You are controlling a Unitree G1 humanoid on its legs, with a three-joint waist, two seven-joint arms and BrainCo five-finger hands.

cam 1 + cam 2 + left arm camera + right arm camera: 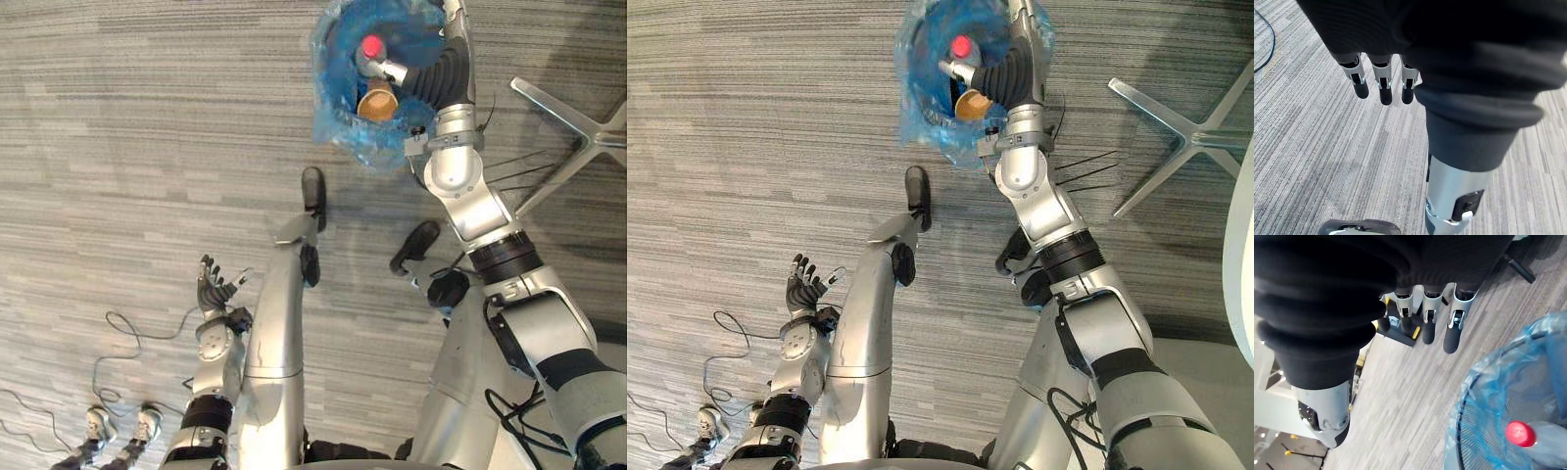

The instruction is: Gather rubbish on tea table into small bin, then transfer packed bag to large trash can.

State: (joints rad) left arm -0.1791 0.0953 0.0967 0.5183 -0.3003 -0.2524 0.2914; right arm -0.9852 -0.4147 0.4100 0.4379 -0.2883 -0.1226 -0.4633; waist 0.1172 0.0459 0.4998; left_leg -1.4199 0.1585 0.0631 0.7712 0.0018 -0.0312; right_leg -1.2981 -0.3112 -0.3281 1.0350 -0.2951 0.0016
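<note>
The small black mesh bin lined with a blue plastic bag [331, 103] stood on the grey striped carpet floor [147, 117]. A clear bottle with a red cap [371, 46] and a brown paper cup [377, 101] lay inside. The right hand [1429, 325] hung over the bin, fingers straight and holding nothing. The left hand [211, 290] hung low, fingers spread apart.

Bottle [372, 46] and seemingly a cup [377, 102] in the bin [329, 93]; chair base [580, 123] rightward.
</note>
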